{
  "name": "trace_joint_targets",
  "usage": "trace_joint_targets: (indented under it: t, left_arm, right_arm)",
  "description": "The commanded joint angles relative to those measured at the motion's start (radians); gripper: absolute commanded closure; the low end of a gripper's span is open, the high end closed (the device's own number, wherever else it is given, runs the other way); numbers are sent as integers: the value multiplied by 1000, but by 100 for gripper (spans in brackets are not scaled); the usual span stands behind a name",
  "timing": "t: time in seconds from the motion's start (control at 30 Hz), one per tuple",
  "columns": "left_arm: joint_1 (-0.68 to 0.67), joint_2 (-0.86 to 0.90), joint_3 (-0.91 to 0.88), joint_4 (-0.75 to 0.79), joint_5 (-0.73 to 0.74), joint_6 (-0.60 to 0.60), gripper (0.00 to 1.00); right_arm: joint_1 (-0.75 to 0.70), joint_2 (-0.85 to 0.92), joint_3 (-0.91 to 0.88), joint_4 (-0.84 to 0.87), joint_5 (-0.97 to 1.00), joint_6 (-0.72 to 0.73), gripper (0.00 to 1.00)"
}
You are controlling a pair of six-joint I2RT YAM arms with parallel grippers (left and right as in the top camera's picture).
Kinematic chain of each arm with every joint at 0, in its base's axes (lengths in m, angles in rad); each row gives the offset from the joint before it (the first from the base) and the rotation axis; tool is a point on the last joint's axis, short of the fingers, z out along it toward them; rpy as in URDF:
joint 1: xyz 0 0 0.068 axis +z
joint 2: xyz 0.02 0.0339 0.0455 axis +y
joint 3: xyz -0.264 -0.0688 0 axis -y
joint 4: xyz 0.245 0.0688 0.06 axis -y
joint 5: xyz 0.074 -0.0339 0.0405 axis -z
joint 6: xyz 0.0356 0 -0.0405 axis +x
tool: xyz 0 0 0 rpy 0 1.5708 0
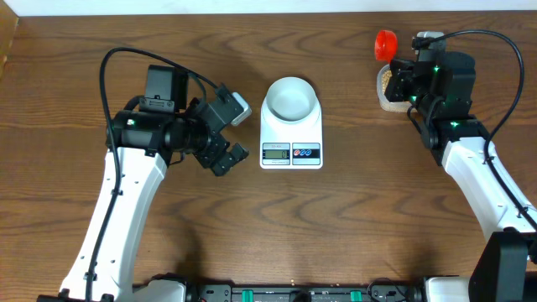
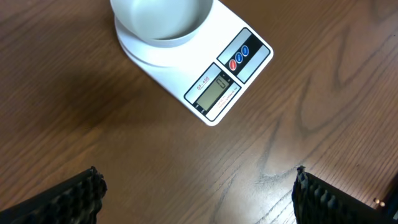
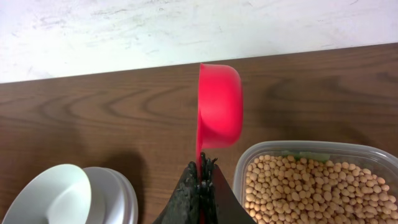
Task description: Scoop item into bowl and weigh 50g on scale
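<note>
The beans (image 3: 311,186) lie in the clear tub (image 3: 298,147) near the far right edge of the desk (image 1: 377,226). The right fingers (image 3: 186,196), pressed together, pinch the red scoop (image 3: 219,106) by its handle. The bowl (image 1: 291,96) sits on the scale (image 1: 291,153), centre; the left fingers (image 2: 74,196) are spread over open desk.

Kind of place: a robotics lab bench is indicated, not a home kitchen.
Machinery: a left arm (image 1: 126,197) and a right arm (image 1: 487,180), white with black joints, are seen mounted at the near edge of one table (image 1: 352,226).
Wiring: a black cable (image 1: 103,84) is looped openly above the left arm; a rail (image 1: 285,294) with green fittings is seen along the near edge.
Surroundings: the wood-grain top is bounded on its far side by a plain white surface (image 3: 124,31).
Goods laid out: a scale (image 1: 291,138), a bowl (image 1: 291,96), a red scoop (image 3: 219,106) and a clear tub (image 3: 298,147) of beans (image 3: 311,186) are set out.
</note>
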Motion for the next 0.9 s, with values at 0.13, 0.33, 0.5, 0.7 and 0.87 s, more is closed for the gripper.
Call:
trace_joint_targets:
  t: [0.13,0.33,0.5,0.7,0.87]
  left_arm:
    - [105,-8,7,2,185,-5,2]
    - [92,-8,7,6,196,-5,2]
    - [92,-8,7,5,183,-5,2]
    - [92,-8,7,5,162,-5,2]
    - [92,-8,7,5,158,-5,2]
  right_arm:
    - [5,-2,17,2,-5,-15,99]
    - [5,-2,18,2,-5,-15,99]
    - [5,-2,18,2,-5,-16,99]
    - [5,-2,17,2,-5,-16,99]
    - [5,-2,17,2,-5,-16,99]
